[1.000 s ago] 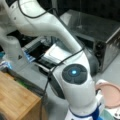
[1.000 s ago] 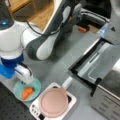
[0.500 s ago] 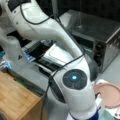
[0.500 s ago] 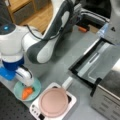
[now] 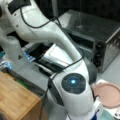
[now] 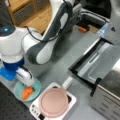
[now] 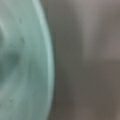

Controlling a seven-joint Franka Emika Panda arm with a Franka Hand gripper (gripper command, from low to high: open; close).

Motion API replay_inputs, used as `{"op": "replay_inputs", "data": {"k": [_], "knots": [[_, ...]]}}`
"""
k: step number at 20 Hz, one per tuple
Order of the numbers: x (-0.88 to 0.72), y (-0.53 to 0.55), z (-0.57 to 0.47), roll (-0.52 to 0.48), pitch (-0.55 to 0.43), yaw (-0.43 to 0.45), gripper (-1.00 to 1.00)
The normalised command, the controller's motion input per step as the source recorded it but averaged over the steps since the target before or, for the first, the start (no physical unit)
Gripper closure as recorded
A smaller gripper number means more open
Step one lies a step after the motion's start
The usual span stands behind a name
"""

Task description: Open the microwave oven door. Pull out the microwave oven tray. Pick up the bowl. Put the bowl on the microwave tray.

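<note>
Bowl (image 6: pixel 26 88) — fingers (image 6: pixel 25 76) on it, tips hidden.

Everything looked soft and blurry under even indoor light. The wrist view was worst, with the bowl (image 7: pixel 22 60) a mint smear. Pale glare sat on the microwave oven (image 5: pixel 95 27) top; shadows stayed faint.

Both front views look down from opposite sides onto the microwave oven (image 5: pixel 100 37) and pink plate (image 6: pixel 53 102); the wrist view nearly touches the bowl (image 7: pixel 22 65).
</note>
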Motion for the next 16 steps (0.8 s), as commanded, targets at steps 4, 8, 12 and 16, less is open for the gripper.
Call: {"op": "replay_inputs", "data": {"k": [4,8,12,16], "knots": [[0.02,-0.05,-0.07,-0.135,-0.014,0.148,-1.00],[0.03,-0.04,-0.09,-0.135,-0.027,0.152,-1.00],[0.01,-0.02,-0.07,-0.140,-0.024,0.151,1.00],[-0.04,-0.01,-0.04,-0.123,-0.045,0.168,1.00]]}}
